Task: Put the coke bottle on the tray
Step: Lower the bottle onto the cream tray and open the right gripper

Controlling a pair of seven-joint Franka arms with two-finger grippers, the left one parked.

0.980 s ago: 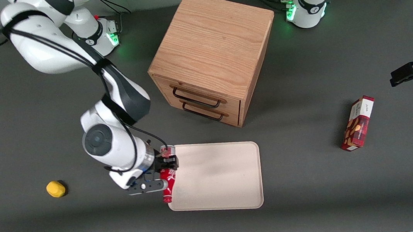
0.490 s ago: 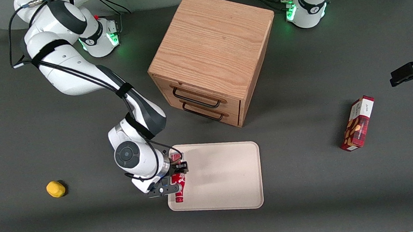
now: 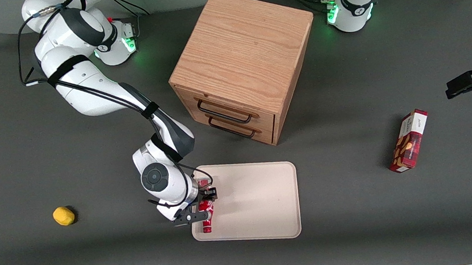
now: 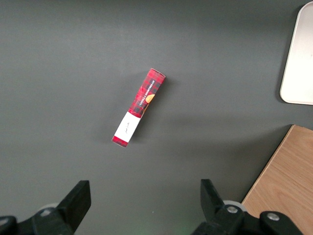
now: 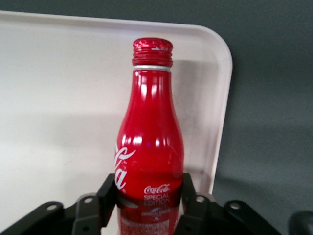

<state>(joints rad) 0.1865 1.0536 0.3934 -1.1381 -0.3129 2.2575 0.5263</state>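
The coke bottle is slim and red with white script. My gripper is shut on its body and holds it lying flat, cap toward the front camera, over the tray's edge at the working arm's end. The tray is a large flat cream-beige rectangle with a low rim. In the right wrist view the bottle sits between both fingers, with the tray under it and the tray's corner close by. I cannot tell whether the bottle touches the tray.
A wooden drawer cabinet stands farther from the front camera than the tray. A red snack box lies toward the parked arm's end; it also shows in the left wrist view. A small yellow object lies toward the working arm's end.
My gripper has lowered the bottle over the tray's edge, and the arm has come down with it. The grip stays shut.
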